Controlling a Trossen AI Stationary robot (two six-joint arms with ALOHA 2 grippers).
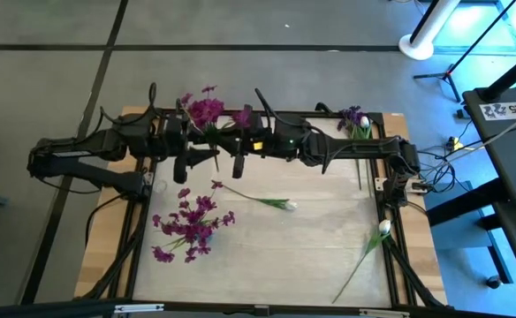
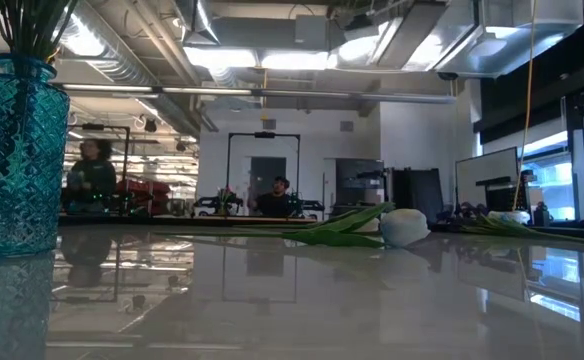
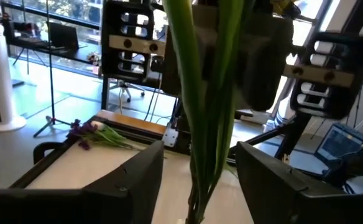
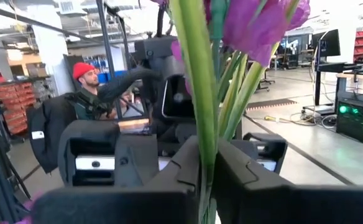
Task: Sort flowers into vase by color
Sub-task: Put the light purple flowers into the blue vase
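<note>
A purple-bloomed stem bunch stands upright between my two grippers, which face each other above the table's far middle. My right gripper is shut on its green stem. My left gripper is open, one finger on either side of the green stems, apart from them. A blue vase holding purple flowers stands near the left. One white tulip lies flat on the table's middle, another lies near the right edge. A small purple and white bunch lies at the far right corner. My right gripper pinches the green stem between its two fingers, below the purple blooms. The fingers come level from the table's right side and lie across the stem. The stem stands upright with the blooms above the fingers; its lower end shows below them.
The table's frame rails run along its edges. Bare tabletop lies toward the near side between the vase and the right tulip. People sit in the room beyond, one in a red cap.
</note>
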